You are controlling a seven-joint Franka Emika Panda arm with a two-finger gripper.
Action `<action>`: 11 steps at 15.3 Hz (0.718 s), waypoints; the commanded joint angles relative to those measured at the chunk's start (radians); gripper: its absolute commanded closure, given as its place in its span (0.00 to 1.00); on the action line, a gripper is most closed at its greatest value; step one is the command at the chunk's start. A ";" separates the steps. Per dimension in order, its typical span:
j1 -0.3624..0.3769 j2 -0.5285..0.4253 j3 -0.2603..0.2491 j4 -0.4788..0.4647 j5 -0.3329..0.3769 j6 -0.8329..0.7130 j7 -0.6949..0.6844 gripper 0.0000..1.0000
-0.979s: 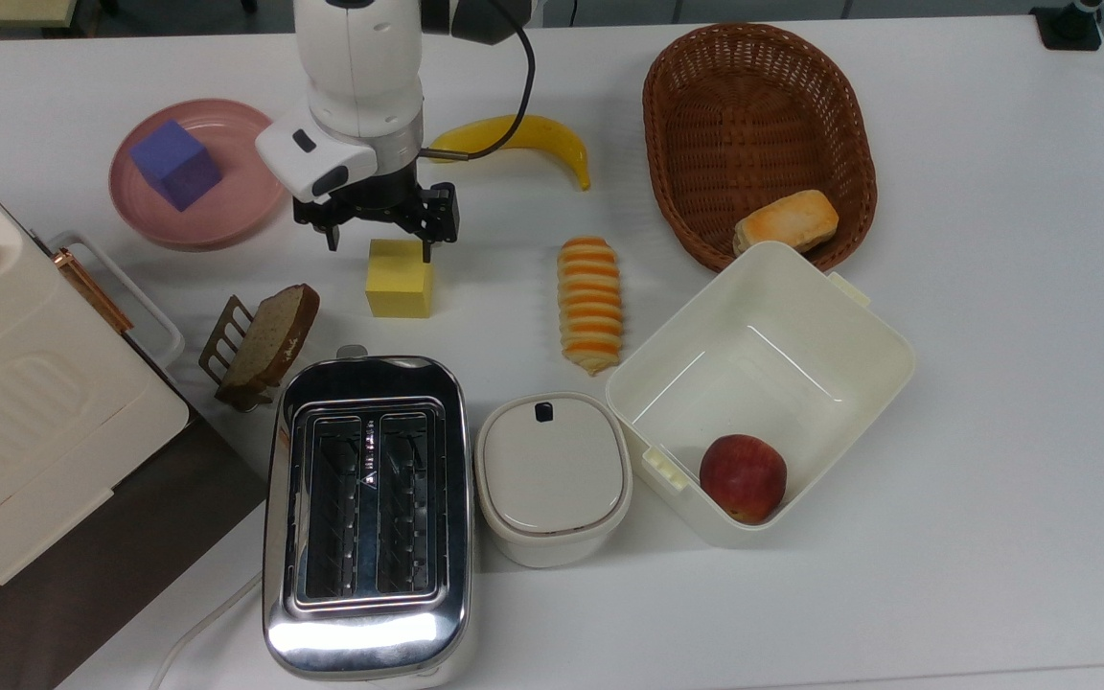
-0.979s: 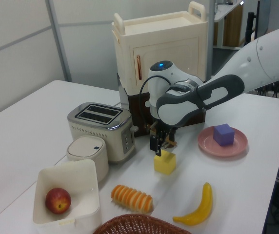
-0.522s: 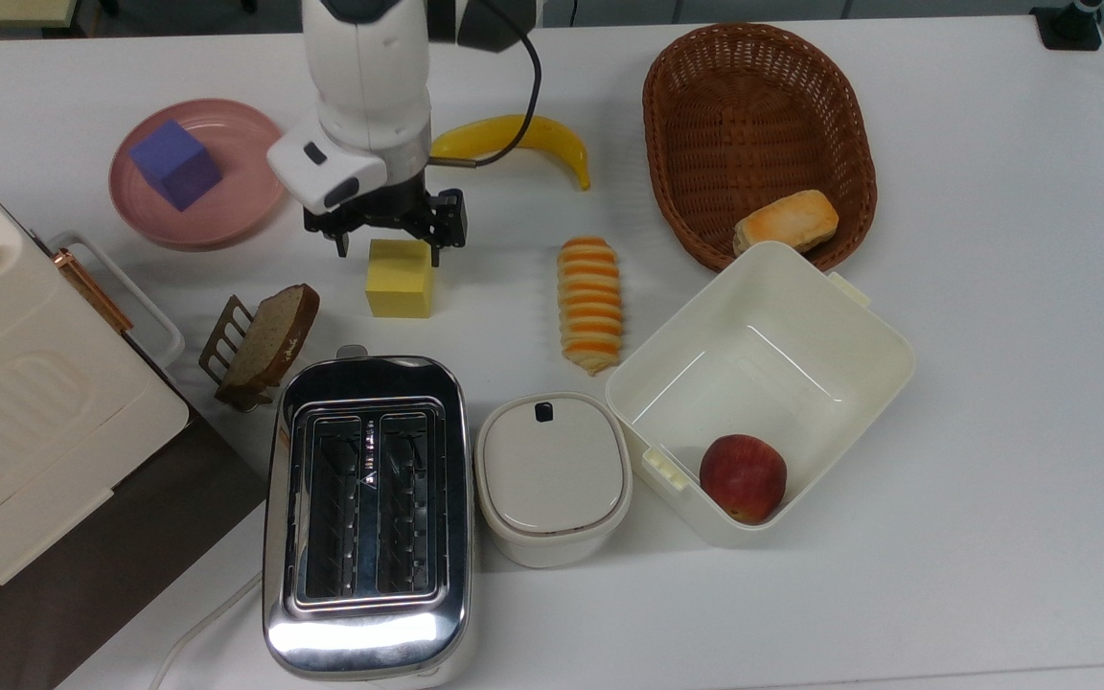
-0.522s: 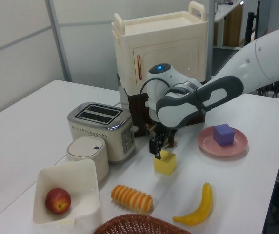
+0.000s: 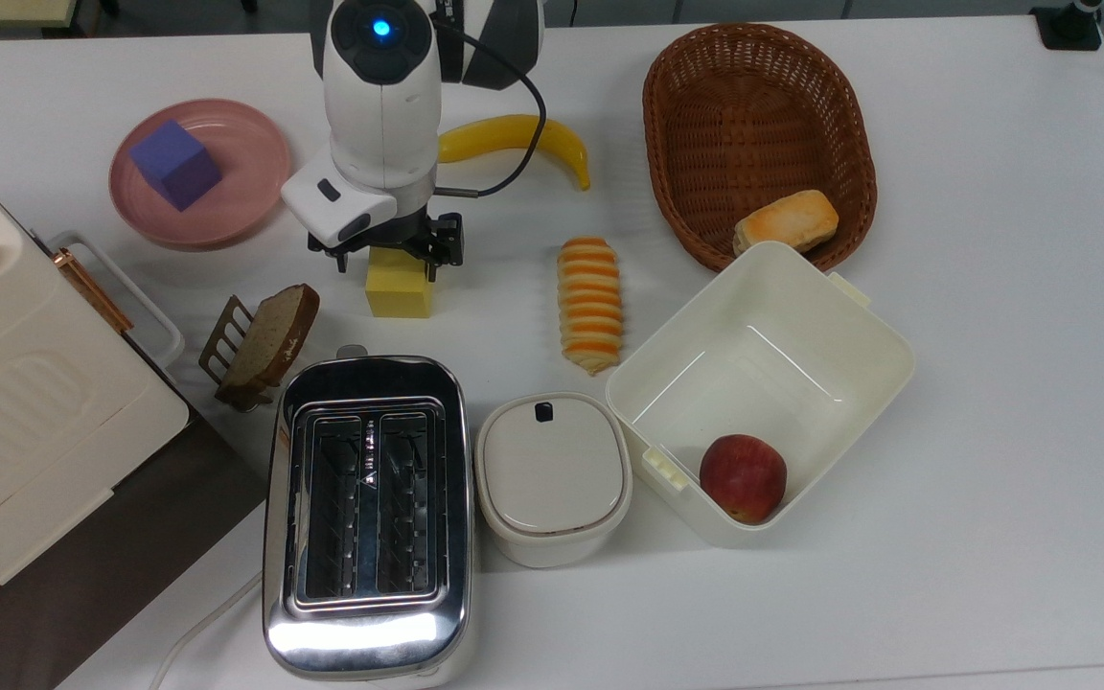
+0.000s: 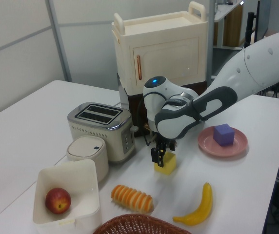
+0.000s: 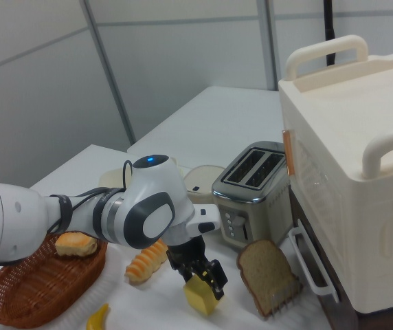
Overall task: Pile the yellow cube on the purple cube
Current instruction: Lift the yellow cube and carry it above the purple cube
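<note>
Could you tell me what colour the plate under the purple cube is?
Pink; the plate shows best in the top view.

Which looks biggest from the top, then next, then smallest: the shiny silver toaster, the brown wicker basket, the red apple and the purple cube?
In the top view:
1. Shiny silver toaster
2. Brown woven wicker basket, a little smaller
3. and 4. Round red apple and purple cube look about alike, so I won't rank them.

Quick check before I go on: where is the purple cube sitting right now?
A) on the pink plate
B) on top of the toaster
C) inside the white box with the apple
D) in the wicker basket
A: the purple cube sits on the pink plate, at the top view's left, away from the gripper.
</note>
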 commanded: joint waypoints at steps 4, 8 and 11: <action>0.006 0.011 0.007 0.004 -0.064 0.022 0.029 0.60; 0.000 -0.001 0.007 0.004 -0.062 0.011 0.029 0.80; -0.011 -0.057 0.006 0.004 -0.050 -0.001 0.034 0.80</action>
